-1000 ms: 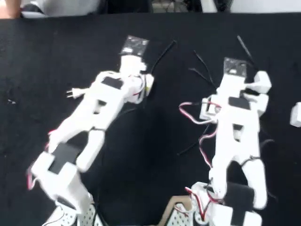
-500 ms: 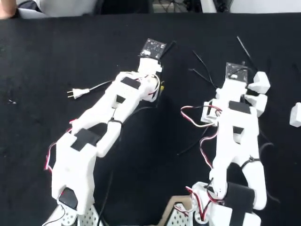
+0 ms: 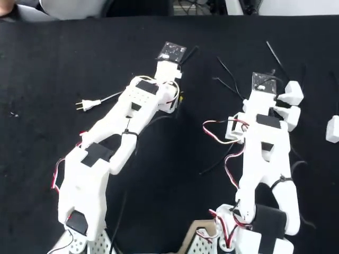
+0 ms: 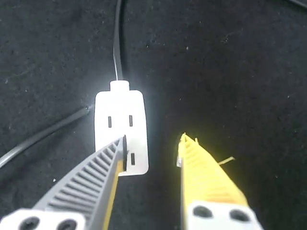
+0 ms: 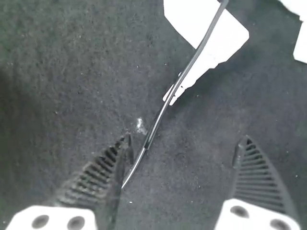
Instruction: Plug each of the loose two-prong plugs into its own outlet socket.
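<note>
Black cloth covers the tabletop [image 3: 42, 53]. My left claw [image 4: 153, 141] hangs apart over the white socket [image 4: 120, 129], and my right claw [image 5: 186, 141] is apart above a thin cable [image 5: 157, 120]. The plug [image 3: 87, 105] lies well apart from the socket. It looks light and hard with a limp cord, so I'd pinch its body behind the prongs.

Both arms were white plastic, built of blocky segments with black rectangular patches: the left arm [image 3: 114, 137] in the left half of the high view, the right arm [image 3: 265, 153] in the right half. Red, white and black wires [image 3: 228, 165] looped beside the right one. The left gripper [image 4: 153, 139] had a grey ribbed finger [image 4: 91, 177] and a yellow ribbed finger [image 4: 204, 177]. The right gripper [image 5: 186, 141] had two dark ribbed fingers [image 5: 96, 177] on white bases with screw holes.
</note>
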Action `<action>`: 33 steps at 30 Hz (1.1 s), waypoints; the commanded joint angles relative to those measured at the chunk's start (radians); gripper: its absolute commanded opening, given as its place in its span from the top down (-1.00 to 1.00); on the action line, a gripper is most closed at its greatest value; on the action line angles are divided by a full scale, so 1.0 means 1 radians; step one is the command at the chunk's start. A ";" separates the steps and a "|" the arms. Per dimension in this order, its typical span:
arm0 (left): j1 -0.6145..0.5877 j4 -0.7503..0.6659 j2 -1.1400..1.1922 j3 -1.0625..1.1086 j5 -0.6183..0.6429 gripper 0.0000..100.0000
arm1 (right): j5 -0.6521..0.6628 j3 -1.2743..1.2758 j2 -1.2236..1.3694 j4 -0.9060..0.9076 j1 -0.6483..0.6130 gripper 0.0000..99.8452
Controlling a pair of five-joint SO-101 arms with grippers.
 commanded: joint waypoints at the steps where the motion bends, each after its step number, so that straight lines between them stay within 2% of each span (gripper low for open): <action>1: -0.015 0.017 -0.015 -0.059 0.005 0.62 | 0.014 -0.004 -0.045 -0.015 0.018 0.35; 5: -0.012 0.141 -0.057 -0.081 -0.005 0.63 | 0.015 -0.002 -0.045 -0.015 0.018 0.35; 10: 0.002 0.496 -0.207 -0.117 -0.203 0.63 | 0.015 -0.002 -0.045 -0.015 0.018 0.35; 13: -0.064 0.615 -0.292 -0.143 -0.282 0.63 | 0.015 -0.002 -0.045 -0.015 0.018 0.35; 15: -0.157 0.591 -0.333 -0.151 -0.255 0.63 | 0.015 -0.002 -0.045 -0.015 0.018 0.35; 18: -0.272 0.437 -0.334 -0.143 -0.146 0.62 | 0.015 -0.002 -0.045 -0.015 0.018 0.35; 21: -0.288 0.344 -0.293 -0.143 -0.158 0.52 | 0.015 -0.002 -0.045 -0.015 0.018 0.35; 24: -0.280 0.321 -0.216 -0.154 -0.121 0.30 | 0.015 -0.002 -0.045 -0.015 0.018 0.35; 25: -0.286 0.321 -0.193 -0.154 -0.112 0.28 | 0.015 -0.002 -0.045 -0.015 0.018 0.35; 30: -0.306 0.296 -0.158 -0.154 -0.106 0.38 | 0.015 -0.002 -0.045 -0.015 0.018 0.35; 33: -0.378 0.112 -0.137 -0.154 -0.068 0.42 | 0.015 -0.002 -0.045 -0.015 0.018 0.35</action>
